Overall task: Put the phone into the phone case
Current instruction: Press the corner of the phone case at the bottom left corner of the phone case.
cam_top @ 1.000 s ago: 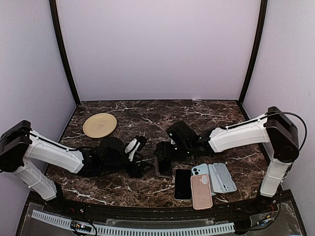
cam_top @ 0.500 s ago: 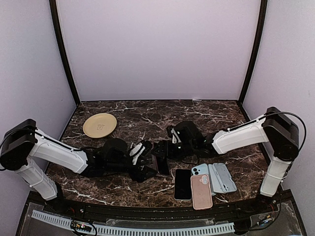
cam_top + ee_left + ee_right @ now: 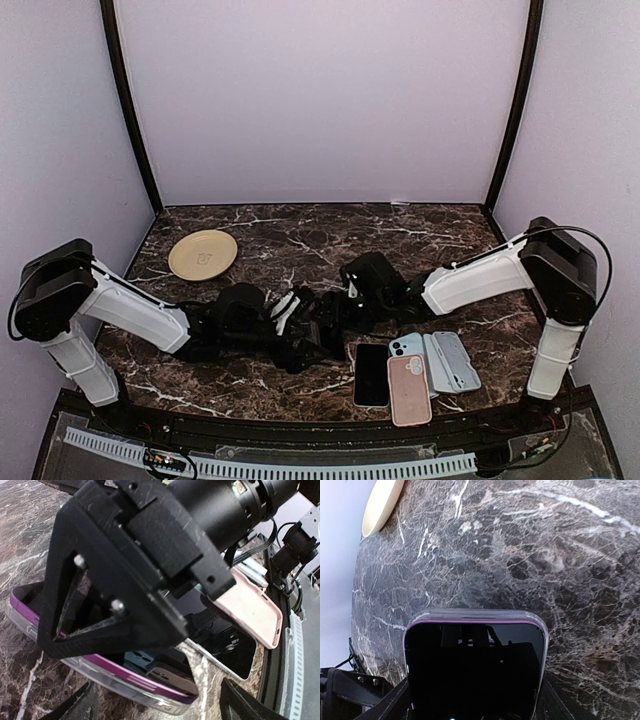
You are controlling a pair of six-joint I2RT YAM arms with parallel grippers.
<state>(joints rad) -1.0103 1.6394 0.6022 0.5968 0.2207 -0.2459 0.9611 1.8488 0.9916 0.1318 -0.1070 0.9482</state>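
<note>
At the bottom lie one shiny black phone (image 3: 371,375) and one smooth pink case (image 3: 409,390). Mid-frame, one purple phone (image 3: 475,675) is held tilted in its clear case (image 3: 476,613) above the marble table (image 3: 520,540). The right gripper (image 3: 472,707) squeezes its sides. The left gripper (image 3: 162,705), wide open and holding nothing, has slid right to meet it. One round yellow plate (image 3: 203,254) sits upper left.

Glossy phone (image 3: 475,675), clear plastic case (image 3: 475,613), polished marble table (image 3: 545,555).

Tan plate (image 3: 203,254) lies at my far left on the dark marbled bench (image 3: 420,225), near the lavender wall (image 3: 320,100).
</note>
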